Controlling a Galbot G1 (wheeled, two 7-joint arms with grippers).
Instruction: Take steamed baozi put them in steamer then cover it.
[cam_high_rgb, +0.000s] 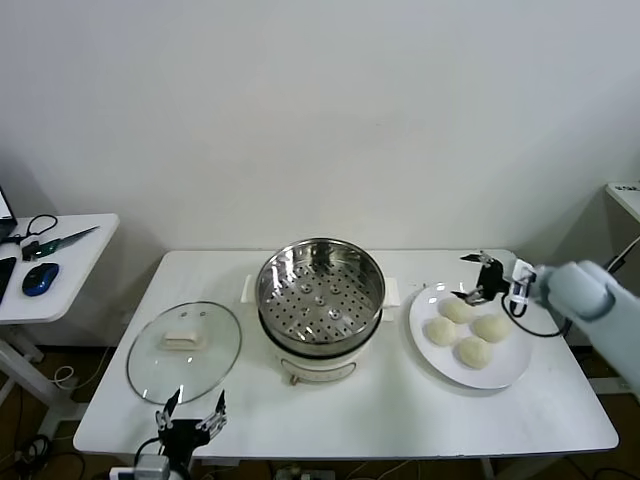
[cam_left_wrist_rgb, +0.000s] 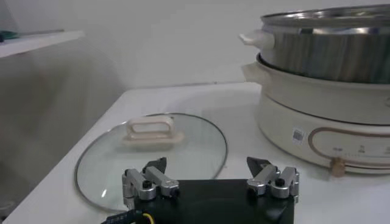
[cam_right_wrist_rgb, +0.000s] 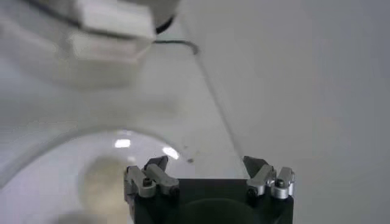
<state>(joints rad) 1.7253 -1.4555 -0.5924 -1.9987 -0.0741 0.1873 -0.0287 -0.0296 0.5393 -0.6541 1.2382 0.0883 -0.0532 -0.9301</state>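
Head view: right gripper with jaws spread wide and holding nothing, poised just over the far edge of the white plate near the rearmost of the four steamed baozi; the other three buns lie clustered close by on the same plate, all four still outside the pot. No fingertip touches the rearmost bun yet; the right wrist view is blurred and shows only the spread fingers above a pale round shape. To the plate's left stands the steamer, open, its perforated tray bare; farther left the cover lies flat on the table, handle upward. Left gripper also fully open and empty, parked at the table's near edge just short of the cover's rim, as the left wrist view confirms.

Handling, as judged: the buns look light, soft and easily dented, so a gentle pinch across the domed sides, low on the bun, should serve better than a hard squeeze; the glass lid looks heavier, slippery and breakable, best taken by its raised cream handle.
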